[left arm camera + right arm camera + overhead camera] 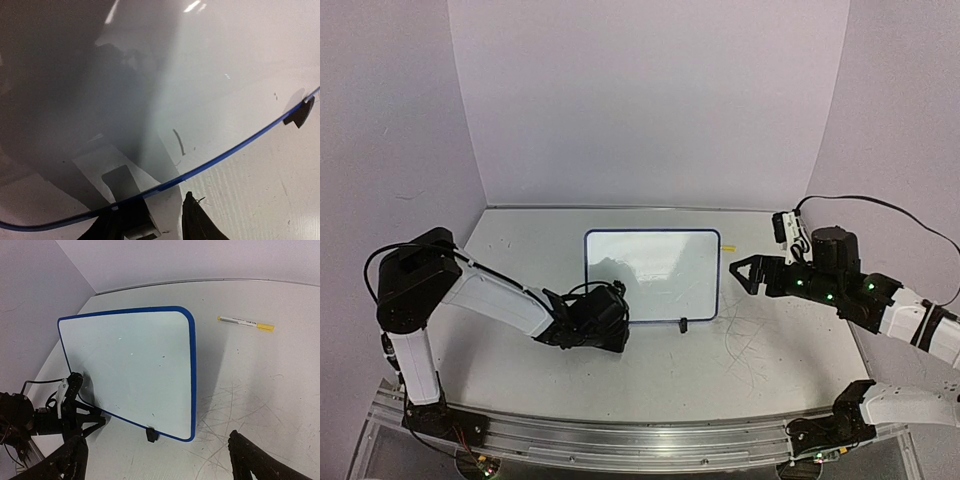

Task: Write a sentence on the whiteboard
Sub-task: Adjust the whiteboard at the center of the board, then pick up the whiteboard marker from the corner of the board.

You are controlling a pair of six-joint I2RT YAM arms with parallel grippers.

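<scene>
Top external view: the left end effector (610, 322) sits low on the desk (770, 360), at the bottom left corner of the whiteboard (655, 265). Its fingers are partly apart by the blue rim (650, 322), and I cannot tell if they grip it. The whiteboard stands up in the middle of the desk on a black foot (683, 325). The right end effector (740, 275) hangs just right of it, wide open, holding nothing. Farther back, a pen (728, 246) with a yellow cap lies on the desk.
</scene>
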